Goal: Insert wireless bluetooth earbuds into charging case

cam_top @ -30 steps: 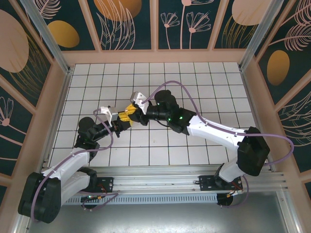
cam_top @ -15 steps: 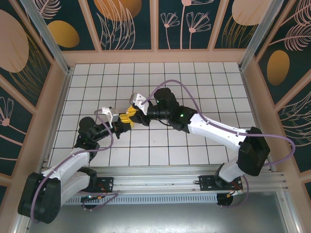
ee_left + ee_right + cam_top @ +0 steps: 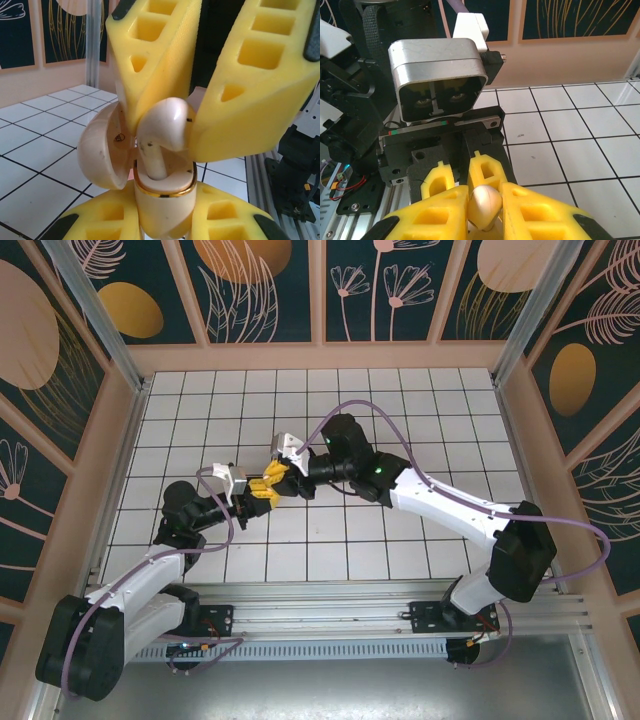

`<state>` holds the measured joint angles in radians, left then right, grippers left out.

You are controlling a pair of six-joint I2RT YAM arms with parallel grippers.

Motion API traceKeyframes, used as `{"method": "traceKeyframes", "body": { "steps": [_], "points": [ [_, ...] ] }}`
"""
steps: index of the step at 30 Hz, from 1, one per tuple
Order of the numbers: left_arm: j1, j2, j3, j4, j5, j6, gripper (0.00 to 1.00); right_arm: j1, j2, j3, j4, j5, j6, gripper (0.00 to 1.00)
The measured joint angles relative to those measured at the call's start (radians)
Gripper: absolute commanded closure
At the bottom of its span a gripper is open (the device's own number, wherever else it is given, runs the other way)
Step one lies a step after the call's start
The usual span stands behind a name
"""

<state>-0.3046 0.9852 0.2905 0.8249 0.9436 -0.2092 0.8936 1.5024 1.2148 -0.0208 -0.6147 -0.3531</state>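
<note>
The left gripper (image 3: 162,222) clamps the charging case (image 3: 162,200) (lid (image 3: 100,150) open), the right gripper (image 3: 485,212) pinches an earbud (image 3: 167,120) standing in it.

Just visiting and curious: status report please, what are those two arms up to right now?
Left gripper shut on open charging case. Right gripper pinching cream earbud, stem dipping into case. Nothing blocking between them.

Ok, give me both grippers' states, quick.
Left gripper: closed, holding the open charging case.
Right gripper: closed on a cream earbud, its stem entering the case.
</note>
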Motion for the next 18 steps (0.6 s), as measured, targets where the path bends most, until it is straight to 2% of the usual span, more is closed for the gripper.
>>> {"method": "traceKeyframes", "body": {
  "steps": [10, 18],
  "points": [
    [-0.002, 0.0, 0.004, -0.004, 0.018, 0.0, 0.89, -0.033, -0.01, 0.0, -0.058, -0.067, -0.055, 0.78],
    [-0.006, 0.0, 0.014, -0.014, 0.027, 0.0, 0.89, -0.035, -0.017, 0.014, -0.094, -0.071, -0.103, 0.77]
  ]
}}
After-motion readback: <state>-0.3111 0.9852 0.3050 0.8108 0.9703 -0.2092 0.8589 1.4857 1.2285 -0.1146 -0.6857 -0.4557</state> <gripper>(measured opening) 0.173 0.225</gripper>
